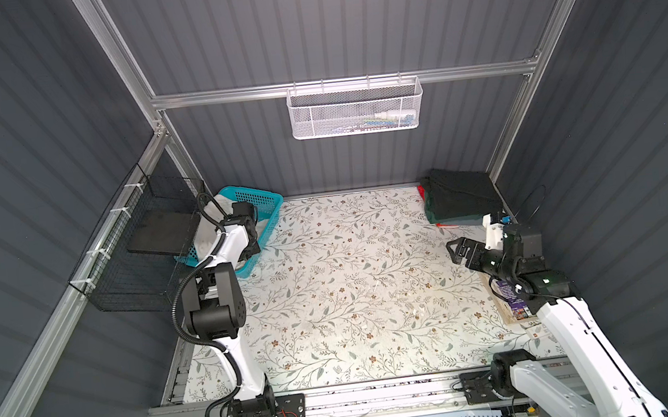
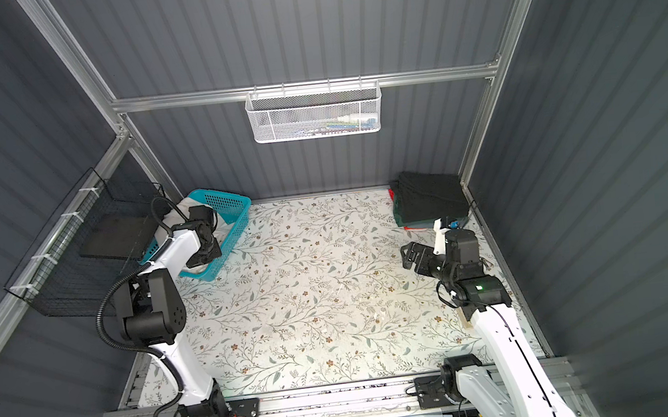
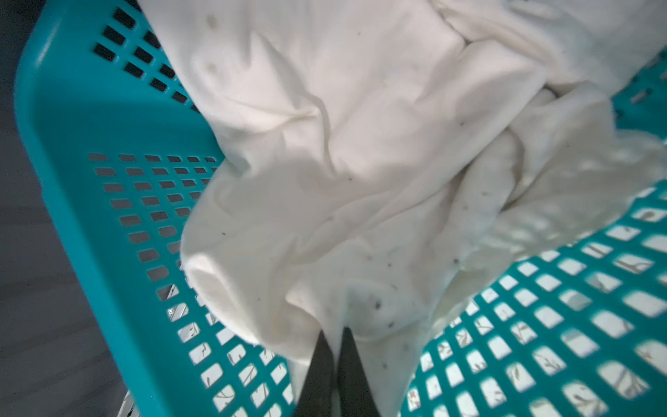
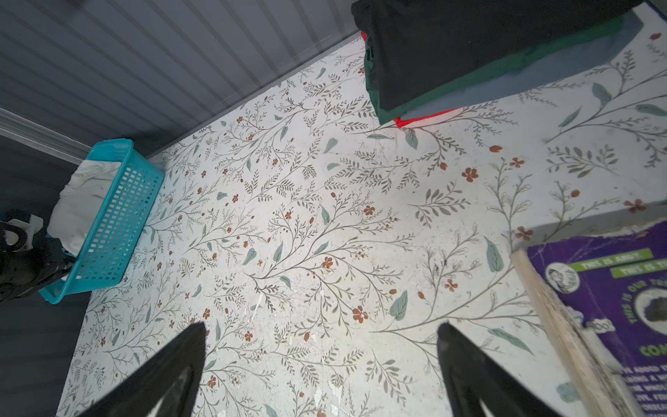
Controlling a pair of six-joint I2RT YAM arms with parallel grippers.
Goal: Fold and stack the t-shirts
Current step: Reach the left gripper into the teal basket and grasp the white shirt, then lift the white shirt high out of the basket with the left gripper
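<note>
Though unseen overhead, end effector [image 3: 334, 335] on t-shirt [image 3: 343, 162]

Your left arm [image 1: 243, 368] and right arm [image 1: 573, 328] both wear glossy white shells between boxy black joint housings. A ribbed black conduit [image 1: 175, 312] loops up from the left one's black, screw-studded base plate [image 1: 293, 405]. A small green light [image 2: 478, 287] glows on the right arm. The fingers [image 4: 173, 375] are matte black, tapering wedges.
</note>
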